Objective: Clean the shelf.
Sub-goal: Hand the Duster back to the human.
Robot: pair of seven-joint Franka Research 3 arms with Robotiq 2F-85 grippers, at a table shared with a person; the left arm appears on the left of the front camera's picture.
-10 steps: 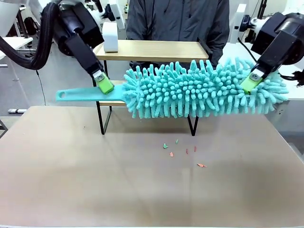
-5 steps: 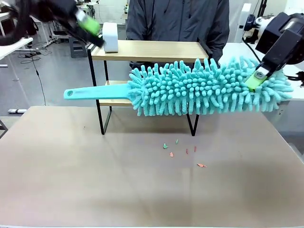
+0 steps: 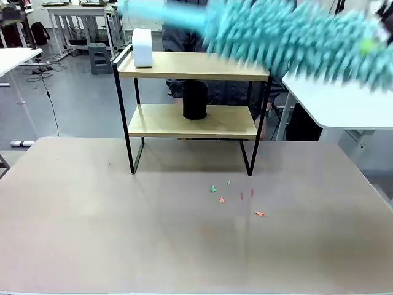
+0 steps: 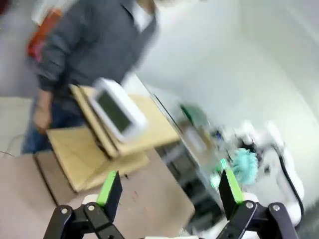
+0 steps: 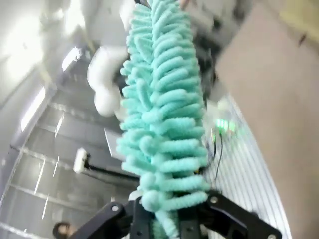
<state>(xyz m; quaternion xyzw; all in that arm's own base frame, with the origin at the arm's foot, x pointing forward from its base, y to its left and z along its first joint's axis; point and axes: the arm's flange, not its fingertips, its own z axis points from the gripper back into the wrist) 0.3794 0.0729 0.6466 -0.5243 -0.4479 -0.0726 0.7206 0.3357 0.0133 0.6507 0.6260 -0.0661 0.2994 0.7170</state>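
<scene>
The shelf point(image 3: 190, 66) stands at the table's far side and appears tilted as the shelf point(image 4: 144, 137) in the left wrist view. A white box point(image 3: 142, 47) sits on its top board and a black cylinder point(image 3: 194, 99) on the lower one. A teal fluffy duster point(image 3: 288, 34) sweeps blurred above the top board, handle pointing left. My right gripper point(image 5: 168, 221) is shut on the duster's point(image 5: 164, 114) fluffy end. My left gripper point(image 4: 169, 191) is open and holds nothing, high up and looking down at the shelf and the white box point(image 4: 117, 107).
Small red and green scraps point(image 3: 236, 198) lie on the brown table point(image 3: 92, 233) in front of the shelf. A person in a grey jacket point(image 4: 94, 45) stands behind the shelf. A white table point(image 3: 338, 101) is at the right.
My left gripper let go of the duster's handle and rose out of the front view. My right arm swung the duster up from in front of the shelf to above its top board.
</scene>
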